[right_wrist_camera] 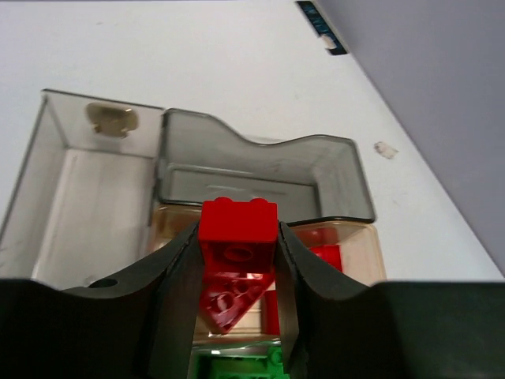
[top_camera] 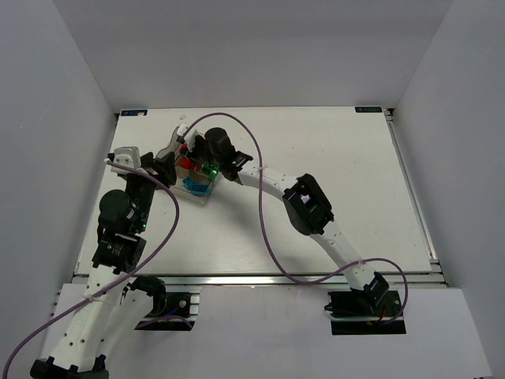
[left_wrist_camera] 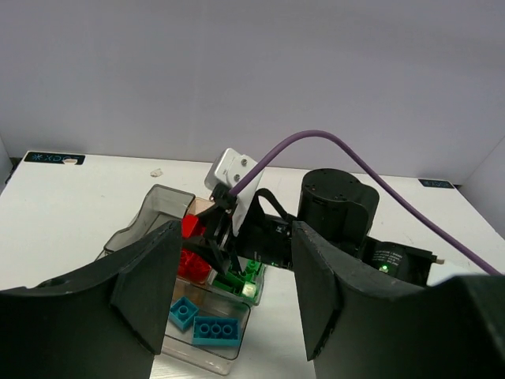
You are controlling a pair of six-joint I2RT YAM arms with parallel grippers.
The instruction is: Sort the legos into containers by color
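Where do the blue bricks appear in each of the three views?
Top view: blue bricks left of centre, at the near end of the tray.
Left wrist: bottom of the picture, between the fingers, in the nearest compartment.
Right wrist: not in it.
Shared landmark: the tray, seen in all three.

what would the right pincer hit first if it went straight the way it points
Likely the side wall at the left, past the tray, though depth is unclear.
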